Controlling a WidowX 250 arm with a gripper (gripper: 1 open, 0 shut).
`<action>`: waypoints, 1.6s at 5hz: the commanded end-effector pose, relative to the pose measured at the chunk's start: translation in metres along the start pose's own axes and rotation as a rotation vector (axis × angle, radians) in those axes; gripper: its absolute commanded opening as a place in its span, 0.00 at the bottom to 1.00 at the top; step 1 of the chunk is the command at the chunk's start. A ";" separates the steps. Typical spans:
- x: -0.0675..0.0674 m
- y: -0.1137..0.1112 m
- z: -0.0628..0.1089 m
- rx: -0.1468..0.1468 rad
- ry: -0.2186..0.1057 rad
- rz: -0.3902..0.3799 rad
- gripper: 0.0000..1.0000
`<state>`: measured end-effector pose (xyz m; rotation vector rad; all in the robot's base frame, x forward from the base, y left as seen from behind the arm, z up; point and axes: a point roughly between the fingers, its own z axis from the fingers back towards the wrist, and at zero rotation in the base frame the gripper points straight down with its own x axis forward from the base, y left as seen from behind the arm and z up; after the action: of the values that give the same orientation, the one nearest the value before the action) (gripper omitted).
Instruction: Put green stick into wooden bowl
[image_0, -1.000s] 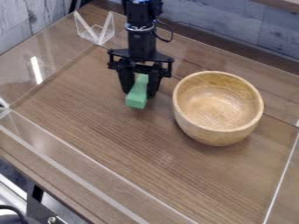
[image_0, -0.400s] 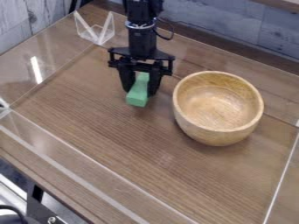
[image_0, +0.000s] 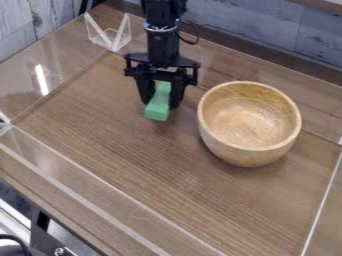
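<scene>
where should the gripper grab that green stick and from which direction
Grip the green stick around its middle, across its thin flat faces, coming straight down from above. It is held tilted above the table beside the wooden bowl. The gripper, pointing down, is already shut on it this way.

Dark wood-grain table (image_0: 120, 170) under it all. Wooden bowl (image_0: 249, 122) sits on it at right, and the green stick (image_0: 159, 106) is held up off the table just left.

The downward-pointing gripper (image_0: 162, 95) is closed on the middle of the green stick (image_0: 160, 106), whose lower end is above the wooden table (image_0: 120, 160), just left of the wooden bowl (image_0: 249, 122).
</scene>
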<state>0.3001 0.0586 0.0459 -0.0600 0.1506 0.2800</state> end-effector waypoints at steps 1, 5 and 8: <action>0.007 -0.008 0.040 -0.017 -0.110 0.003 0.00; -0.009 -0.088 0.050 -0.064 -0.104 -0.100 0.00; -0.026 -0.109 0.033 -0.061 -0.116 -0.187 0.00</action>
<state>0.3055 -0.0479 0.0637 -0.1079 0.0980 0.1158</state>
